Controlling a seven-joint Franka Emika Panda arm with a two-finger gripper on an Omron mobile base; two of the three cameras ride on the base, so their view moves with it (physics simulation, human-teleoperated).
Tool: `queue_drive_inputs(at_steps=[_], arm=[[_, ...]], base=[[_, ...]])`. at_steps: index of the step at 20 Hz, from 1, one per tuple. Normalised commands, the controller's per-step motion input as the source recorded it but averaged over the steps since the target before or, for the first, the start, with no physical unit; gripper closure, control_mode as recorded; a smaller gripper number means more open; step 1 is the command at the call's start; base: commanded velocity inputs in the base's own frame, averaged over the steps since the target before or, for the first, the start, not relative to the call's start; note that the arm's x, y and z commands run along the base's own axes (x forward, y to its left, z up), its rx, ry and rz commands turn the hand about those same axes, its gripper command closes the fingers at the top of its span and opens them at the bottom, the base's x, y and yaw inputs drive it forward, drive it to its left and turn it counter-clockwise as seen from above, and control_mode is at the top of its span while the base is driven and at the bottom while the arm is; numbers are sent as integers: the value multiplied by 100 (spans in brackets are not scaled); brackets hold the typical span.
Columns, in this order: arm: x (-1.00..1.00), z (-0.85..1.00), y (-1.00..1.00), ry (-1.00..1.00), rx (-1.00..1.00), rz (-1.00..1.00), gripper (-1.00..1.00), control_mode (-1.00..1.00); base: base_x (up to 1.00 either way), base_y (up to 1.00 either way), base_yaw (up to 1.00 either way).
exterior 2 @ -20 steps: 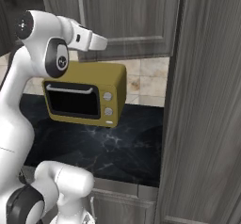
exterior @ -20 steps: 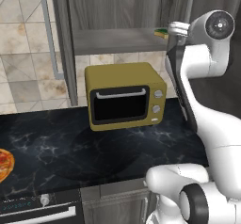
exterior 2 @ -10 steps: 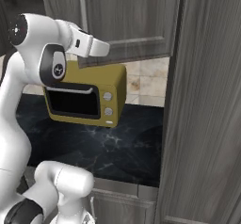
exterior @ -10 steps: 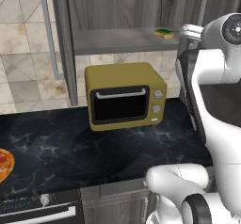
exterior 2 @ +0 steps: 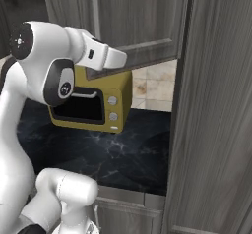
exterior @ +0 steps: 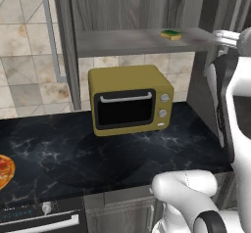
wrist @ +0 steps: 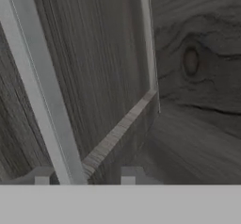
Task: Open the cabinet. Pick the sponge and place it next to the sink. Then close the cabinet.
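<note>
Gripping: gripper (wrist: 84,175) fingers straddled the silver handle (wrist: 40,91); clenched or loose, I could not tell
Cabinet (exterior: 122,11): left door stood open
Sponge (exterior: 171,34): lay near the shelf's (exterior: 122,42) right end
Microwave (exterior: 130,100): sat below, on the counter (exterior: 59,153)

Two rear base views sharing the microwave (exterior: 130,102); hand view close against cabinet (wrist: 103,53).

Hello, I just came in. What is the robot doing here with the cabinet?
The white robot arm is working at the wall cabinet above the yellow microwave. Both cabinet doors stand open, and a yellow-green sponge lies on the grey shelf. The hand view shows the end effector right at a silver bar handle of a door, with the handle between its fingertips. The sponge is not yet picked up.
</note>
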Motion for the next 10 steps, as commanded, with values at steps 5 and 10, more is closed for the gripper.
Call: queue_drive_inputs(at_steps=[5, 10], arm=[[-16, 0, -17, 0, 0, 0, 100, -100], [-2, 0, 3, 0, 0, 0, -100, -100]], base=[[0, 0, 0], [0, 0, 0]])
